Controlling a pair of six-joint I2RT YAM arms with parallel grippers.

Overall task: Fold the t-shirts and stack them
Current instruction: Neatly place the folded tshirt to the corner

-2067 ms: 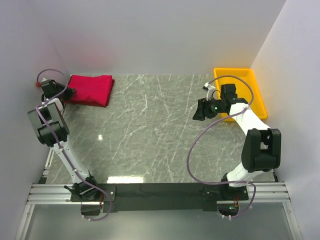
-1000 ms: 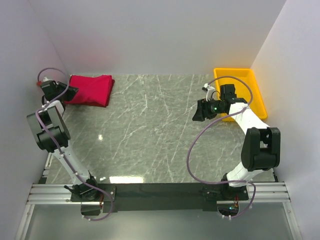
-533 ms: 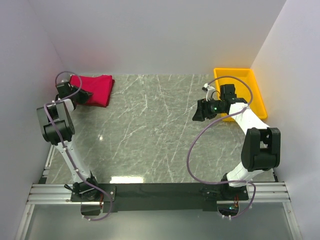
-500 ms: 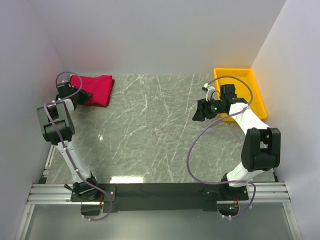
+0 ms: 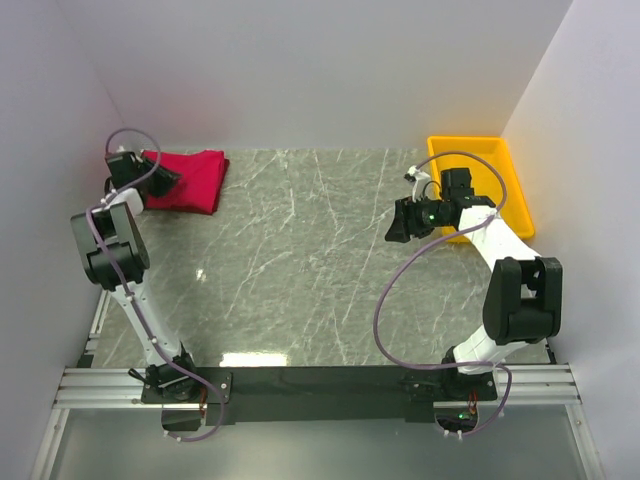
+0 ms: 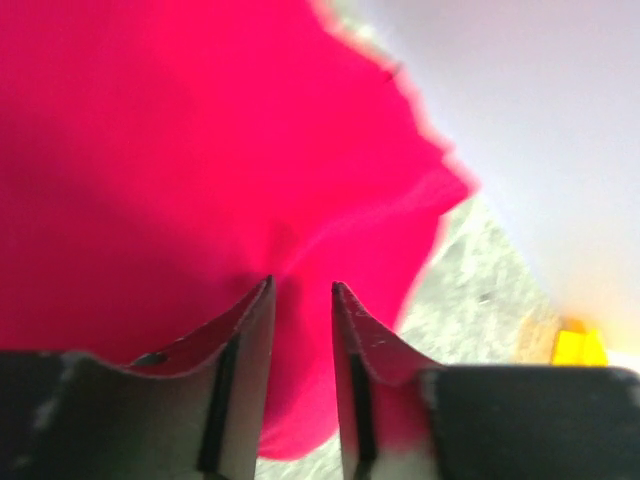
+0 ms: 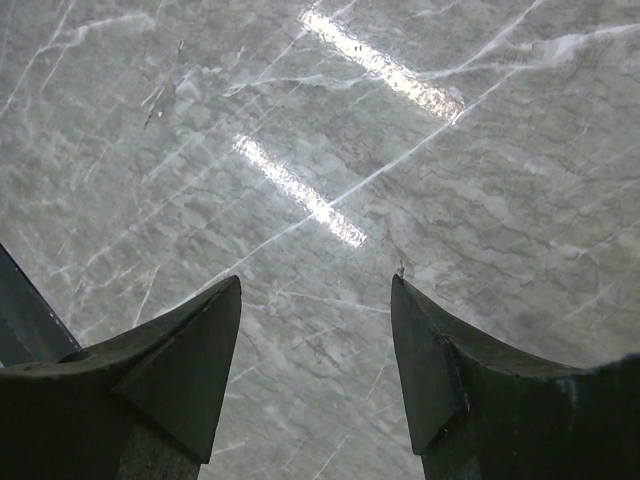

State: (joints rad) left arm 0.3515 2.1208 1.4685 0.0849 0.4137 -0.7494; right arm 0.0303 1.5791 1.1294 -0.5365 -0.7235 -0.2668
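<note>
The t-shirts (image 5: 190, 178) lie as one folded red pile in the far left corner of the marble table. My left gripper (image 5: 160, 176) is at the pile's left end, pointing across it. In the left wrist view the red cloth (image 6: 150, 130) fills much of the frame, and the left gripper (image 6: 300, 287) stands just over it with a narrow gap between its jaws; a small crease runs up to the tips. My right gripper (image 5: 398, 222) hovers open over bare marble at the right, and the right wrist view shows nothing between the jaws of the right gripper (image 7: 316, 282).
A yellow tray (image 5: 490, 160) stands at the far right corner, just behind the right arm. White walls close in the table on the left, back and right. The left wall is close beside the red pile.
My left gripper has swung further right over the pile's left end. Its jaws have parted a little. The right arm has not moved.
</note>
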